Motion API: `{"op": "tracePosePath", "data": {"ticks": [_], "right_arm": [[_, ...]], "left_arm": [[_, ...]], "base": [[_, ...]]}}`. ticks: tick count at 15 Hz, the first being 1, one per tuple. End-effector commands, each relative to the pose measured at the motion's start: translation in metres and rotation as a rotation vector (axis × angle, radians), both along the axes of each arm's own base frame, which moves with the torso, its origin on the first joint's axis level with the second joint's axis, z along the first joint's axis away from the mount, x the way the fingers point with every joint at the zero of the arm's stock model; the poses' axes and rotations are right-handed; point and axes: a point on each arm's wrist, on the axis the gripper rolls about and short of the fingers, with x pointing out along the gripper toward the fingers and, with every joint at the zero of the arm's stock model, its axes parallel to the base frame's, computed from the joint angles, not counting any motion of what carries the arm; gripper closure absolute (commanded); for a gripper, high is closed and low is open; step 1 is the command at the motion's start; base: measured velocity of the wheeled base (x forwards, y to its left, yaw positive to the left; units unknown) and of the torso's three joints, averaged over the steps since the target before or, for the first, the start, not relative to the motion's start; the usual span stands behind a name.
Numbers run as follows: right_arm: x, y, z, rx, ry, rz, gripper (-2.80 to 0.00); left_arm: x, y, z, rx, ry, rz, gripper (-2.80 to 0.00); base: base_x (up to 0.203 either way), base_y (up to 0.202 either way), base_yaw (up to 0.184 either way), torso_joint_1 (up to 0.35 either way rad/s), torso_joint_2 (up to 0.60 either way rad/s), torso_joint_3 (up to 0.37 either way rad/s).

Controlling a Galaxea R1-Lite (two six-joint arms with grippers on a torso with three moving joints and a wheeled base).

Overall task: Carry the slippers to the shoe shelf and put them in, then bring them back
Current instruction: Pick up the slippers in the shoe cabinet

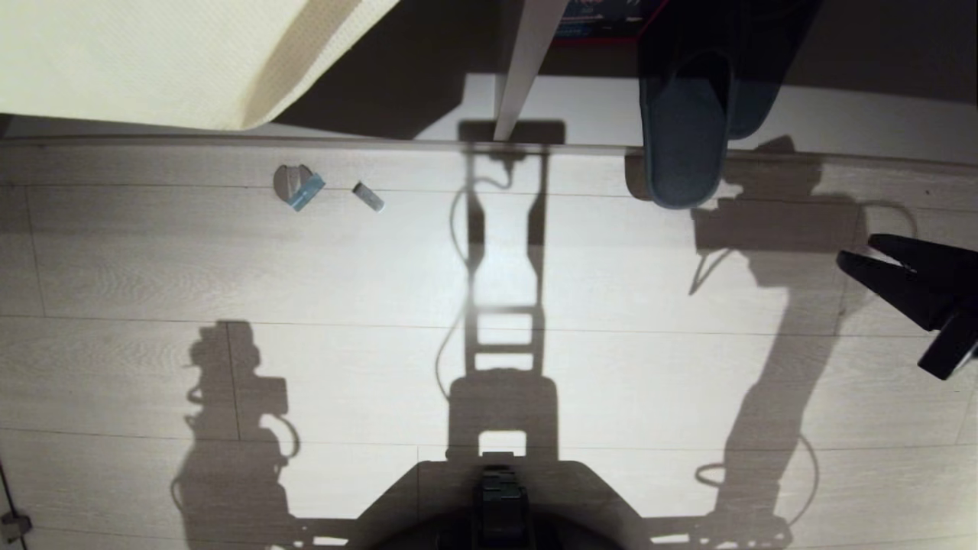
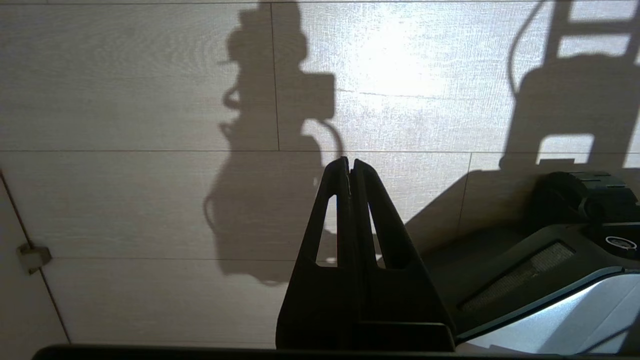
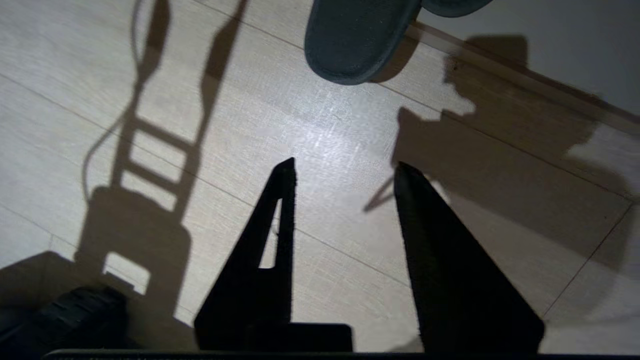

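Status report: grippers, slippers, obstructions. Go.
Right gripper open, empty, short of slippers. Left gripper shut, parked. Small litter off to the left, not blocking.

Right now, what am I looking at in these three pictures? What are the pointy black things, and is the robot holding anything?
This is a robot with two arms. One picture looks down from its head; the other two come from cameras on its wrists. The pointy black things are its grippers, like pinching fingers. The right gripper is open and empty, above the wooden floor, with the slippers lying ahead of it. The left gripper is shut and holds nothing. Some small scraps lie on the floor. The dark shapes are the robot's shadow.
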Motion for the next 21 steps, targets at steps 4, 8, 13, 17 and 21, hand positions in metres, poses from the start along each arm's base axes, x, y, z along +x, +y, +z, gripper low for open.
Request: {"op": "tracePosePath", "data": {"ticks": [4,8,13,17,21], "right_arm": [[0.030,0.007,-0.006,-0.012,0.022,-0.032,-2.80],[0.070,0.016,-0.001,0.010,-0.116,-0.168,-2.80],[0.109,0.029,0.002,0.058,-0.221,-0.216,-2.80],[0.148,0.036,0.005,0.113,-0.323,-0.216,-2.80],[0.180,0.042,0.008,0.180,-0.355,-0.190,-2.80]], "left_arm": [[0.000,0.000,0.000,0.002,-0.001,0.000,0.00],[0.000,0.000,0.000,0.001,-0.001,-0.001,0.00],[0.000,0.000,0.000,0.001,-0.001,-0.001,0.00],[0.000,0.000,0.000,0.001,-0.001,0.000,0.00],[0.000,0.000,0.000,0.001,-0.001,0.000,0.00]], "base": [[0.000,0.000,0.000,0.000,0.00,0.000],[0.000,0.000,0.000,0.000,0.00,0.000],[0.000,0.000,0.000,0.000,0.00,0.000],[0.000,0.000,0.000,0.000,0.00,0.000],[0.000,0.000,0.000,0.000,0.00,0.000]]}}
